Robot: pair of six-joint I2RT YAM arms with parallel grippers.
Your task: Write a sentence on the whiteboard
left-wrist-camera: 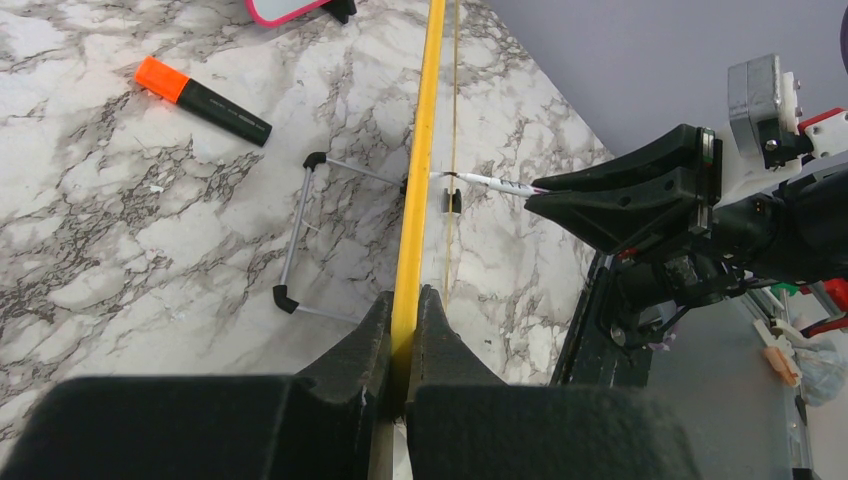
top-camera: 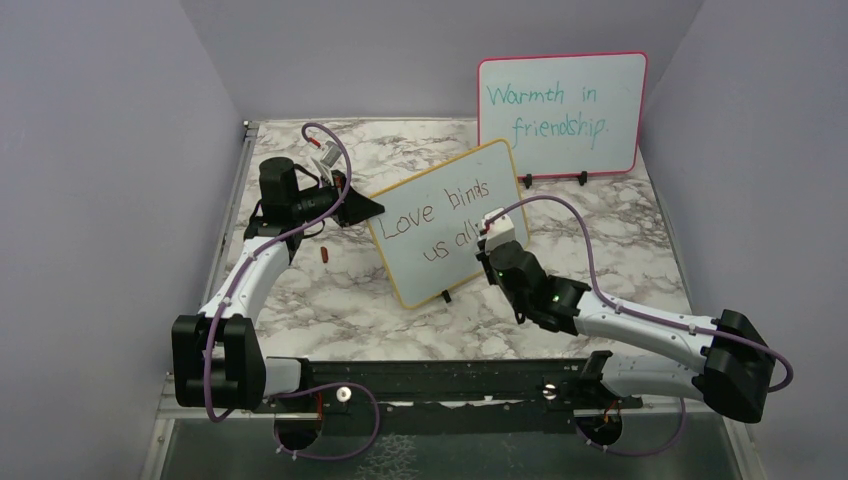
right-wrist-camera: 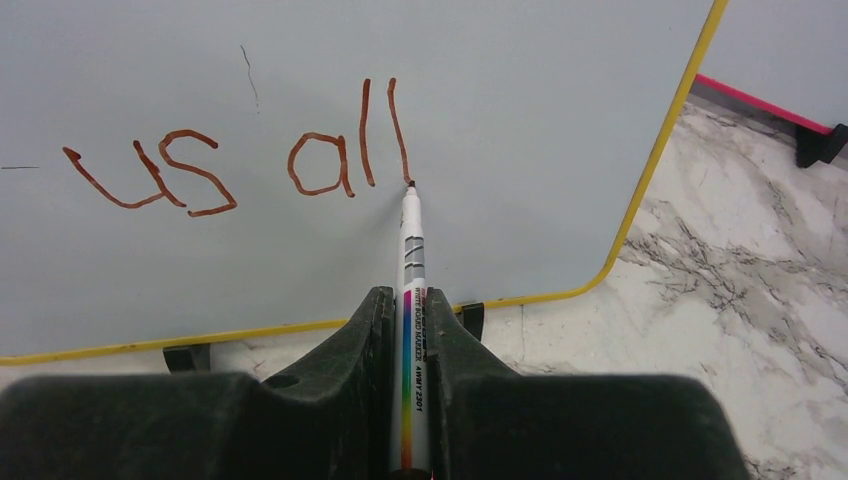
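Right pincer (right-wrist-camera: 410, 300) clamped round a marker (right-wrist-camera: 412, 240), tip touching the whiteboard (top-camera: 446, 230) at the foot of the last "l" of the sentence (top-camera: 436, 212) "Love binds us all". Left pincer (left-wrist-camera: 405, 300) closed on the whiteboard's yellow left edge, whiteboard standing between both.

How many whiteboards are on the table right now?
2: the yellow-framed whiteboard stands in the middle; the pink-framed board stands behind it, back right. None seems hidden.
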